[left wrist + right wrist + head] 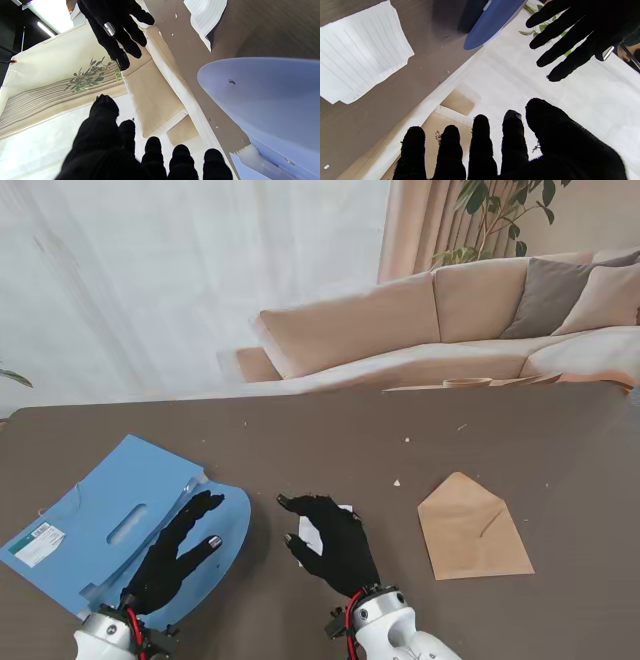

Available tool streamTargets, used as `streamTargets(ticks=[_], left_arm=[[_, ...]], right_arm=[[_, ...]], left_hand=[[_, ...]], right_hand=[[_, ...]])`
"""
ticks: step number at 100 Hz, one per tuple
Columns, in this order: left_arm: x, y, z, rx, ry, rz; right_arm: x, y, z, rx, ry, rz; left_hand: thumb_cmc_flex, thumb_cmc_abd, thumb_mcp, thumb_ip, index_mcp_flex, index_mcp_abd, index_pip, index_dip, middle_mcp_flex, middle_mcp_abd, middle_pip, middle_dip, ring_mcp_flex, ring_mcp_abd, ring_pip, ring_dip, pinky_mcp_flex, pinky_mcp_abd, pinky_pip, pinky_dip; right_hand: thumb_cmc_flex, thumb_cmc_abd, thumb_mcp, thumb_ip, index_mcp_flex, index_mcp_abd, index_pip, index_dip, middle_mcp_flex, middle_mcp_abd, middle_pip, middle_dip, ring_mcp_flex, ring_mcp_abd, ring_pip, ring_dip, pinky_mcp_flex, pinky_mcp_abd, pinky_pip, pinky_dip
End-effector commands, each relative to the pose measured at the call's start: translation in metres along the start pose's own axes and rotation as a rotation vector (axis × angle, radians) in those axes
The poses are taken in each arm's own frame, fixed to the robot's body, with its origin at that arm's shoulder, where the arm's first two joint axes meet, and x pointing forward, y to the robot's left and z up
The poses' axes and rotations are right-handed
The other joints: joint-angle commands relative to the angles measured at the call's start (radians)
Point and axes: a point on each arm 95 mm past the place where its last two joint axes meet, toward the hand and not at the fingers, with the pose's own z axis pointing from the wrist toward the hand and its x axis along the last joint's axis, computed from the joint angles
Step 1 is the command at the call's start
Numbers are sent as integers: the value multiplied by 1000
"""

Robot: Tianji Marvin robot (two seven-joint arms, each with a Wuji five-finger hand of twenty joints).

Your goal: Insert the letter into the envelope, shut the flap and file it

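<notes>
While both arms rise from the lower edge of the stand view, we keep our left hand [172, 552] over the blue file folder [95, 525] at the lower left of the frame. Its fingers are spread apart and it grasps nothing; the fingertips do not touch the folder. The folder lies open and flat on the dark brown table [330, 435], with a white label [38, 544] near its left corner.

Our right hand [330, 542] sits at the lower centre of the frame, directly over the white lined letter [312, 533]. The fingers are extended and apart, and no grip on the sheet is visible. Only a small white portion of the letter shows past the palm in the stand view; the right wrist view shows the sheet [357, 52] lying flat on the table.

The brown envelope [470, 530] lies at the lower right of the frame, well apart from both hands, flap open and pointing toward the frame's top.
</notes>
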Motion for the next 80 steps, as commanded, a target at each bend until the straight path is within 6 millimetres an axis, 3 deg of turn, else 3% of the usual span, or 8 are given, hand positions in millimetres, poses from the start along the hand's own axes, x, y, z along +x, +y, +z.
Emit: streamTargets(ticks=[1, 12, 19, 29, 53, 80], left_arm=[[2, 3, -2, -12, 4, -8], [2, 4, -2, -14, 2, -8], [2, 5, -2, -18, 0, -8], [2, 6, -2, -22, -3, -4], [3, 7, -2, -18, 2, 5], [4, 11, 5, -18, -5, 25]], right_arm=[[2, 5, -2, -13, -5, -13], [-4, 26, -5, -46, -41, -81], [-11, 45, -7, -63, -83, -136], [-27, 73, -10, -79, -160, -229], [-80, 141, -12, -77, -350, -412], [-149, 190, 2, -49, -490, -460]], left_hand=[[-1, 56, -15, 1, -21, -31, 13, -6, -10, -29, -19, -4, -16, -34, -12, -13, 3, -42, -18, -27], [0, 55, -15, 1, -19, -32, 14, -6, -10, -29, -17, -3, -16, -33, -12, -12, 3, -41, -17, -27], [1, 55, -15, 1, -19, -30, 13, -7, -10, -28, -16, -2, -16, -32, -12, -11, 3, -40, -17, -27], [2, 54, -15, 1, -20, -30, 14, -7, -10, -27, -15, 1, -16, -31, -11, -10, 3, -39, -17, -27], [10, 52, -12, 2, -17, -28, 14, -7, -8, -26, -10, 5, -16, -31, -12, -8, 3, -40, -16, -26], [12, 51, -13, 2, -14, -25, 13, -8, -6, -24, -6, 8, -16, -32, -11, -6, 2, -38, -15, -26]], right_hand=[[0, -18, 34, 33, 3, -9, 16, 16, 22, -3, 12, 7, 18, 9, 20, 15, 6, 6, 22, 12], [-25, -34, 43, 28, 7, -7, 20, 17, 30, 3, 20, 12, 32, 16, 34, 22, 11, 11, 38, 16], [-28, -48, 18, -19, 22, 1, 36, 28, 37, 8, 38, 21, 43, 24, 52, 39, 14, 21, 64, 22], [-36, -57, 2, -52, 29, 9, 44, 44, 42, 12, 72, 37, 59, 46, 83, 68, 22, 35, 102, 37], [-56, -92, 16, -65, 28, 30, 67, 120, -12, 26, 202, 110, 65, 64, 187, 150, 34, 46, 181, 76], [-79, -109, 64, -65, 25, 29, 84, 147, -21, 15, 214, 110, 65, 54, 186, 139, 35, 49, 200, 76]])
